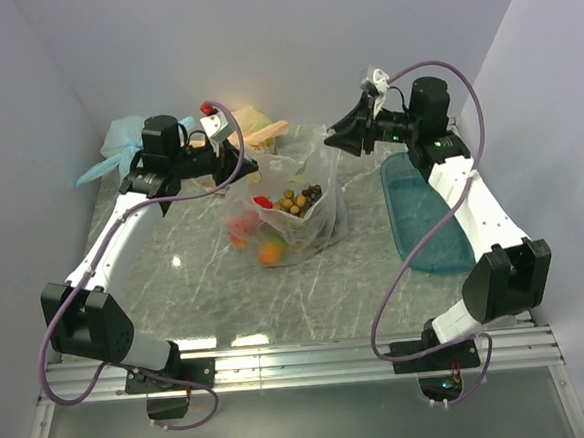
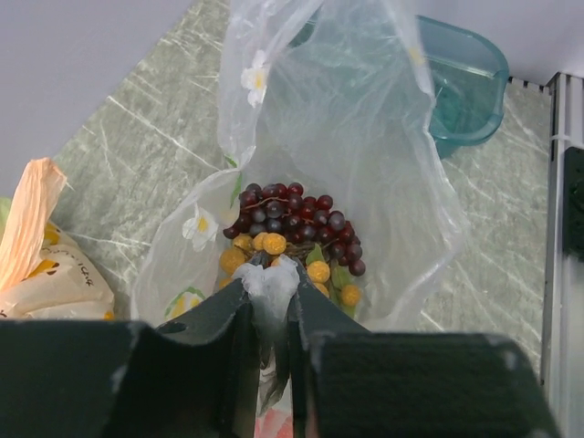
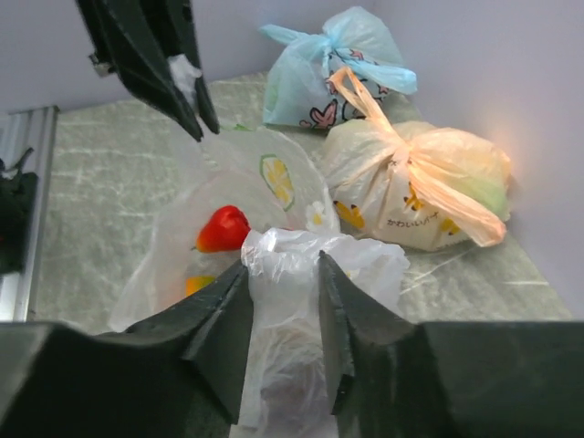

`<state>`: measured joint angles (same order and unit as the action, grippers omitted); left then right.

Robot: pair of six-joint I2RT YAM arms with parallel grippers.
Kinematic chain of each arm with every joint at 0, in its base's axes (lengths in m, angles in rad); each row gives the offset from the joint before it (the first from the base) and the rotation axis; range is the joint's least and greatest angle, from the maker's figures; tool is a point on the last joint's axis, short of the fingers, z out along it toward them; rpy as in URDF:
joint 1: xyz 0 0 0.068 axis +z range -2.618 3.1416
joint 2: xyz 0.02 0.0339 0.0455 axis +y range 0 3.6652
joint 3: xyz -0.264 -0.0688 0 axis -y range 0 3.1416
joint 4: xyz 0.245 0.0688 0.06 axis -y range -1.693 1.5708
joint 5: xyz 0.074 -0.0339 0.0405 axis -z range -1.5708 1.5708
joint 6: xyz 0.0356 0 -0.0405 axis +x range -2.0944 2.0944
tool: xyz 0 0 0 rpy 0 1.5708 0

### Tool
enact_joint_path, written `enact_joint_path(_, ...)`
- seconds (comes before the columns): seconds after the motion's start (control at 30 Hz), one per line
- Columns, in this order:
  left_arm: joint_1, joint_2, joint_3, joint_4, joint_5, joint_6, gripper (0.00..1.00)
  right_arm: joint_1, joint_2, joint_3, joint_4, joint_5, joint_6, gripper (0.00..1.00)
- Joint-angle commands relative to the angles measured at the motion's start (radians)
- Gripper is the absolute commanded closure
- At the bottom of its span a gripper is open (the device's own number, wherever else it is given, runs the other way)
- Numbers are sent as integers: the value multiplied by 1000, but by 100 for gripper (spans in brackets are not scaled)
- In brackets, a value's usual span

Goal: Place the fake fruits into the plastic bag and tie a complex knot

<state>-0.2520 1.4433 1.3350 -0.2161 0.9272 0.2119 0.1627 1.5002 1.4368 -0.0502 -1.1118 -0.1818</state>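
The worktop carries everything. The bag sits at its middle, between my two arms, its mouth pulled open and stretched upward by a handle on each side; by my reading nothing is tied yet. The blue bag and the orange bag lie behind it near the back wall, both tied; the teal tray lies to its right, apart from it. The fruits are inside the bag; the left wrist view shows a dark grape bunch over small yellow ones, and the right wrist view shows a red fruit lower down.

My worry is the film. It looks thin and is under tension from both sides, so pulling the handles further apart could tear it or draw a handle out of a grip; lifting too high could tip the bag and roll fruit out of the open mouth; crossing the handles will bring the two end effectors close, where they could collide or snag the orange bag behind.

The left end effector is closed almost fully, with a wad of clear plastic pinched between its fingers; the right end effector is closed to a narrow gap filled by the other handle, bunched between its fingers; as far as I can see, neither touches the worktop or a fruit.
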Motion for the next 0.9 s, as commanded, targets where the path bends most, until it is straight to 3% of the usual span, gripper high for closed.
enact_joint_path(0.0,-3,2,64,1,21,-54,82,3,47,109,-106,10,12,65)
enact_joint_path(0.03,-3,-3,64,6,22,-63,82,1,55,155,-190,13,-7,65)
enact_joint_path(0.1,-1,-24,37,23,28,-81,82,1,51,174,-249,49,-10,38)
enact_joint_path(0.17,-1,-56,-6,58,48,-94,82,1,14,130,-241,113,34,25)
enact_joint_path(0.2,-1,-67,-22,67,53,-97,81,3,0,82,-206,139,51,23)
enact_joint_path(0.23,-1,-89,-57,92,53,-100,81,8,-11,62,-195,153,74,24)
enact_joint_path(0.27,-1,-96,-72,101,56,-106,81,6,-27,48,-192,142,76,34)
enact_joint_path(0.33,0,-113,-112,118,53,-115,83,14,-44,24,-194,136,59,55)
enact_joint_path(0.37,0,-127,-120,136,50,-133,85,17,-66,16,-180,133,64,76)
enact_joint_path(0.4,0,-136,-129,145,39,-149,89,18,-80,-1,-139,142,96,87)
enact_joint_path(0.43,0,-150,-135,152,33,-166,98,23,-95,-9,-113,161,122,96)
enact_joint_path(0.47,2,-158,-134,156,29,-183,99,27,-128,-16,-85,173,151,100)
enact_joint_path(0.57,29,-187,-93,196,4,-334,99,23,-213,-38,2,248,251,100)
enact_joint_path(0.67,127,-199,-28,328,1,-487,99,-9,-300,-64,94,364,321,100)
enact_joint_path(0.77,235,-189,65,408,12,-577,100,-37,-333,-15,118,412,367,100)
enact_joint_path(0.87,247,-211,98,420,36,-621,99,-35,-382,-24,115,411,378,100)
